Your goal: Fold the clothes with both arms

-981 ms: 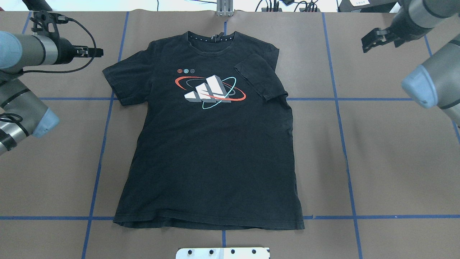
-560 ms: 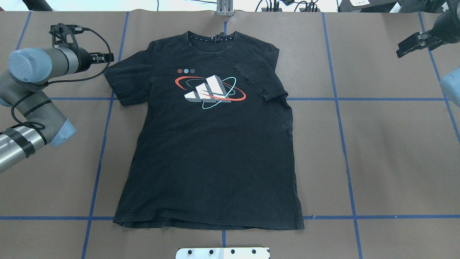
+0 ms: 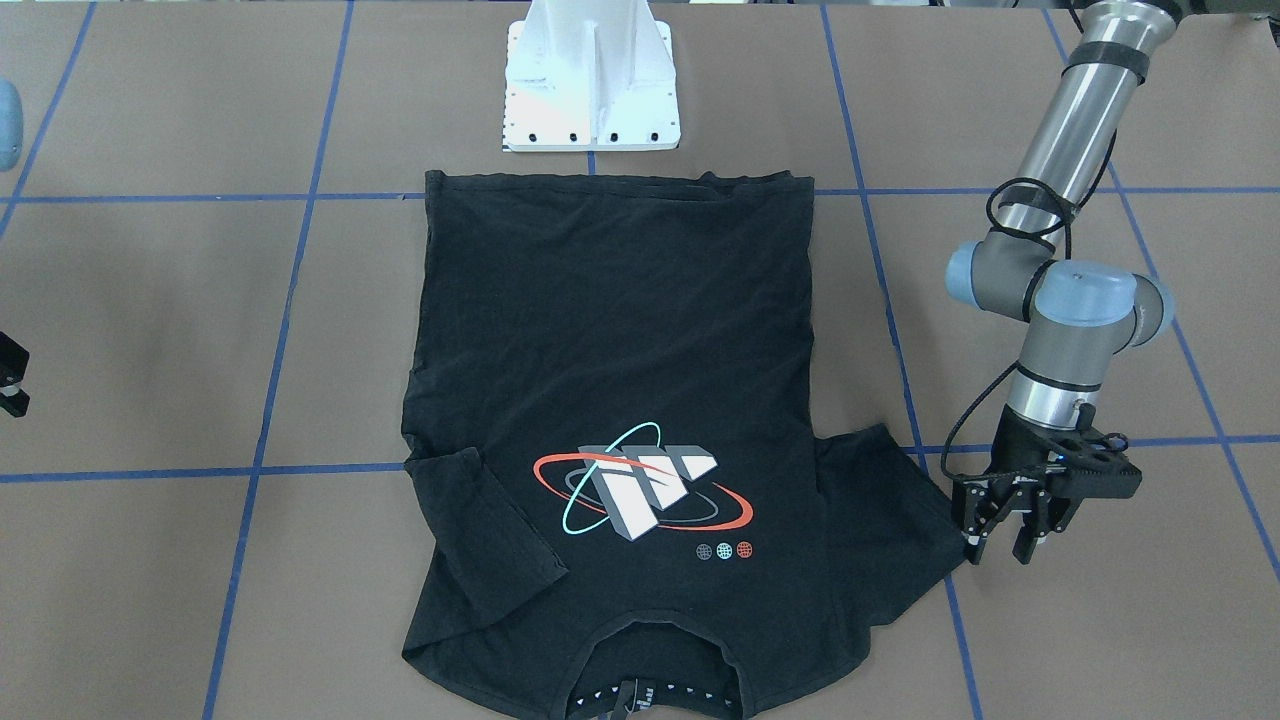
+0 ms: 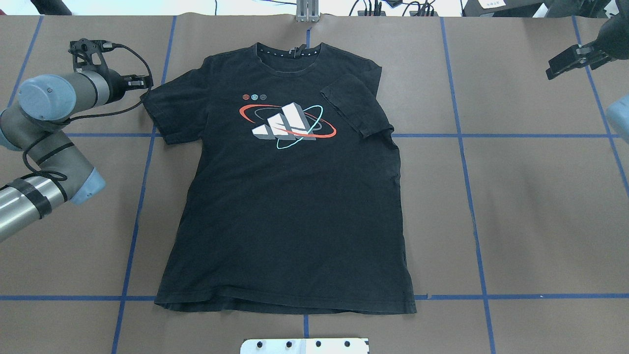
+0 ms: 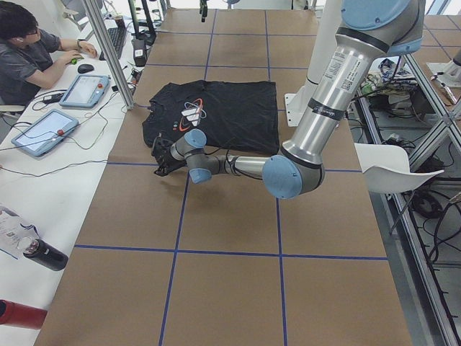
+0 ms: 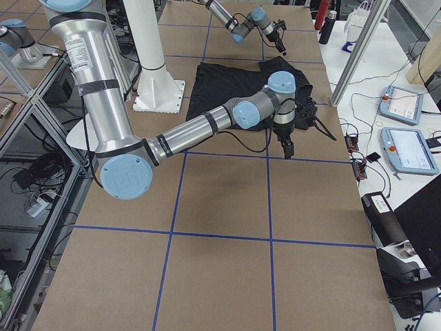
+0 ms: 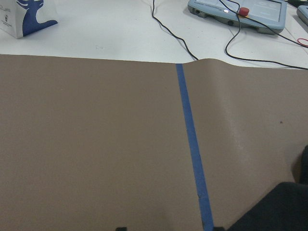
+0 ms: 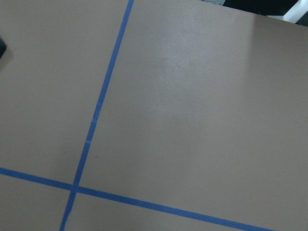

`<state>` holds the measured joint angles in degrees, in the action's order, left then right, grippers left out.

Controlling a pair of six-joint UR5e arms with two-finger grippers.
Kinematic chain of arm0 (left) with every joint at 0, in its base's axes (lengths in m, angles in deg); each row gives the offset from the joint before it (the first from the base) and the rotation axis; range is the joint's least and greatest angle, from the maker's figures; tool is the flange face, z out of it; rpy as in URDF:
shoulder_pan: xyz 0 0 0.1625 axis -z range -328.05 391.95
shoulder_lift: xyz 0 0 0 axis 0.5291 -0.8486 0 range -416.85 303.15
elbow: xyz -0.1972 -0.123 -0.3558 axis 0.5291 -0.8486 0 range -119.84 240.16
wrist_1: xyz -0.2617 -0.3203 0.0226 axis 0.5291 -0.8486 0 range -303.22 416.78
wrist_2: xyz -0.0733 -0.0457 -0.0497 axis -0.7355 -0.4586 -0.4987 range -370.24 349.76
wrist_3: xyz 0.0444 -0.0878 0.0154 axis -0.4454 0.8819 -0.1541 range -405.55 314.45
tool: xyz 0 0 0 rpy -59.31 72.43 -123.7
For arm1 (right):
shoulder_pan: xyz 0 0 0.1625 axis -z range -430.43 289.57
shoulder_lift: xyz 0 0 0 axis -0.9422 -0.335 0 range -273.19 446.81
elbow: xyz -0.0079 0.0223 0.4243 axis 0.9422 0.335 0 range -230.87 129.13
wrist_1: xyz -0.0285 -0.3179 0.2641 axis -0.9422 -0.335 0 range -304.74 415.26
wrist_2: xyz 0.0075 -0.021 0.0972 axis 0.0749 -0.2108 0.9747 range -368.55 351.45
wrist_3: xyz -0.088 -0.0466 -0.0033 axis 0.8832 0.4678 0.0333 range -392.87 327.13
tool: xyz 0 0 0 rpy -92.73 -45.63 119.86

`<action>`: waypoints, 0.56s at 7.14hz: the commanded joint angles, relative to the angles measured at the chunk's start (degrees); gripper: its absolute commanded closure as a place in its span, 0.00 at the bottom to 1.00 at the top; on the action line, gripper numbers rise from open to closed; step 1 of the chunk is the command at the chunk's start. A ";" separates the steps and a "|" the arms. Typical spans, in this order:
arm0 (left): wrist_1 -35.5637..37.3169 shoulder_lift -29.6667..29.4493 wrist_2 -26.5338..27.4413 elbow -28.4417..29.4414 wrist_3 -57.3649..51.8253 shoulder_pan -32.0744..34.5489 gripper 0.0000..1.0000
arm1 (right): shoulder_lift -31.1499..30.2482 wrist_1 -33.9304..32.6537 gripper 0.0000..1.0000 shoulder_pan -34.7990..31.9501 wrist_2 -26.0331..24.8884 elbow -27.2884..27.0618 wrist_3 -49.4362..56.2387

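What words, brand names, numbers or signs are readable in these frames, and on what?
No legible words or numbers in any view.
T-shirt: print is picture only, no letters.
Three round emblems: too small to read.
Neck label: too small to read.
White bag: blue print, blurred and cut off.

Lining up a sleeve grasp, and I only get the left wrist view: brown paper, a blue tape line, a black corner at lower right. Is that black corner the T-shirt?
Observer: Yes. Overhead, the left end effector is right beside the flat sleeve of the T-shirt; contact I can't tell.
Operator: Is it open?
Observer: In the front view its fingers stand apart, nothing between them.
Operator: And the other side?
Observer: The other sleeve is folded in over the chest, and the right end effector is off near the far right corner of the table, away from the cloth.
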<state>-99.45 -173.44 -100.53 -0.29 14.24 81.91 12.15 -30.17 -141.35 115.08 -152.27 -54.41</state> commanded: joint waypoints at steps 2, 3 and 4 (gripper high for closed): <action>-0.05 0.04 0.03 0.07 0.24 -0.74 0.38 | 0.12 0.00 0.00 0.00 -0.14 -0.02 -0.08; -0.05 0.04 0.03 0.07 0.24 -0.74 0.41 | 0.12 0.00 0.00 0.00 -0.14 0.07 -0.08; -0.05 0.13 0.03 0.07 0.24 -0.74 0.43 | 0.12 0.00 0.00 0.00 -0.14 0.07 0.00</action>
<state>-99.49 -173.38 -100.51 -0.21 14.48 81.20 12.26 -30.17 -141.36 114.94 -152.24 -54.47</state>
